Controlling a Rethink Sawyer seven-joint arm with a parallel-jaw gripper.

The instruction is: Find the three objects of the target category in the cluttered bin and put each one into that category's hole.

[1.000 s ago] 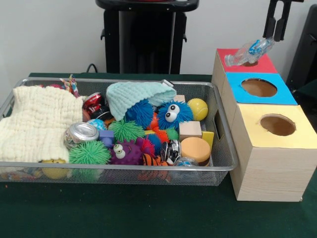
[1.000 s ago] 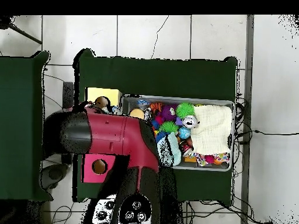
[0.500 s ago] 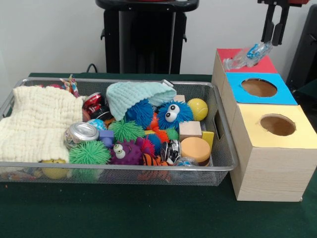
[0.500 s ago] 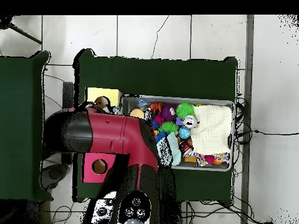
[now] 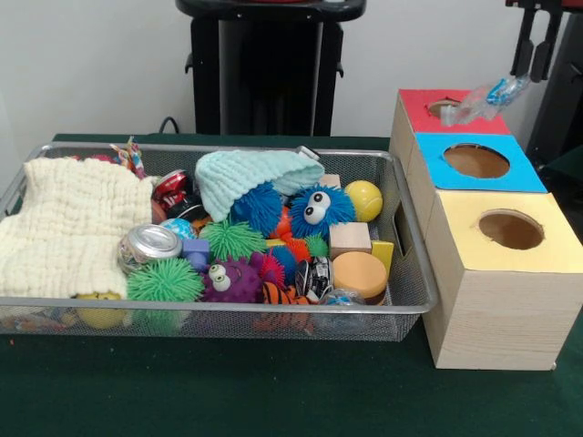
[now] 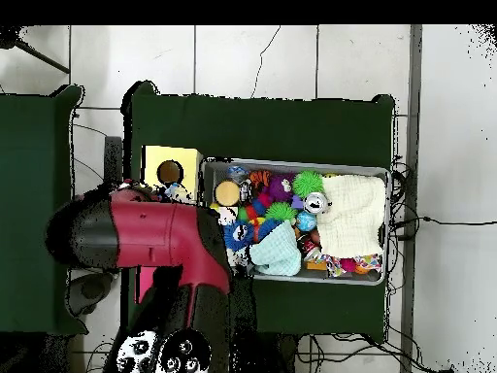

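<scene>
Item: crumpled plastic bottle [image 5: 481,100], clear w/ blue label. Hangs just below the gripper [image 5: 534,62], tilted, low end reaching toward the red box [image 5: 435,120] hole, upper end at the fingertips. It sits over the box's right rim, not centred on the hole.

Gripper: top right corner, fingers close together, apparently pinching the bottle's end; hold looks thin.

Step, as I judge it: drop into blue hole. To do well: shift away from the rim so the bottle's over the opening, lower, then let go. A light bottle may bounce off the edge.

Below, farther from me: blue box [image 5: 474,162], yellow box [image 5: 510,232]. Far to gripper's side: wire bin [image 5: 401,300] w/ toys, cloths.
</scene>
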